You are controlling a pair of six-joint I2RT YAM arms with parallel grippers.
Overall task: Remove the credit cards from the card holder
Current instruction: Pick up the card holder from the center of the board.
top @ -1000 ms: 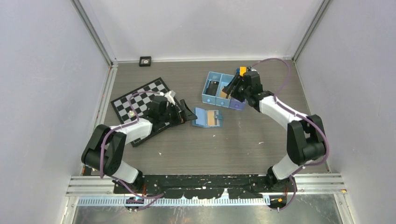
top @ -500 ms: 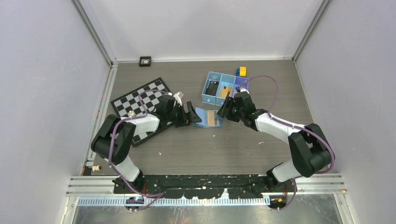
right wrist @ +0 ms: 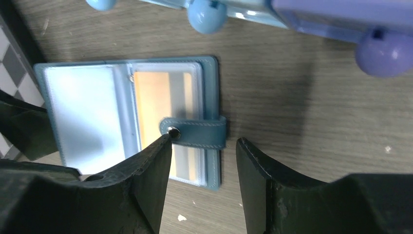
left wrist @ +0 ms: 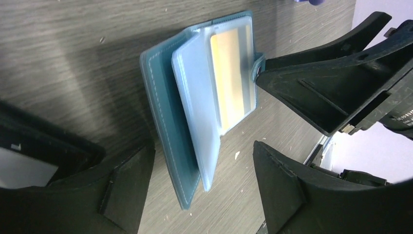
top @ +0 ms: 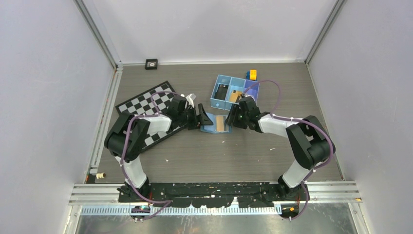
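The light-blue card holder (top: 215, 123) lies open on the table between my two grippers. An orange-tan credit card (left wrist: 229, 73) with a grey stripe shows through its clear right pocket (right wrist: 156, 97). My left gripper (top: 199, 118) is open, its fingers (left wrist: 127, 181) straddling the holder's left edge (left wrist: 187, 161) without touching it. My right gripper (top: 234, 118) is open at the holder's right edge, with the snap strap (right wrist: 197, 131) between its fingertips (right wrist: 163, 146). A black card (top: 222, 91) and an orange card (top: 235, 96) lie in the blue tray.
The blue three-compartment tray (top: 220, 106) stands just behind the holder, its round knobs (right wrist: 207, 17) close ahead of my right fingers. A checkerboard (top: 146, 109) lies under my left arm. A yellow and blue block (top: 252, 74) sits behind the tray. Walls enclose the table.
My right gripper has come down from the tray to the holder's right edge. My left gripper has slid right to the holder's left edge, and its jaws have narrowed a little.
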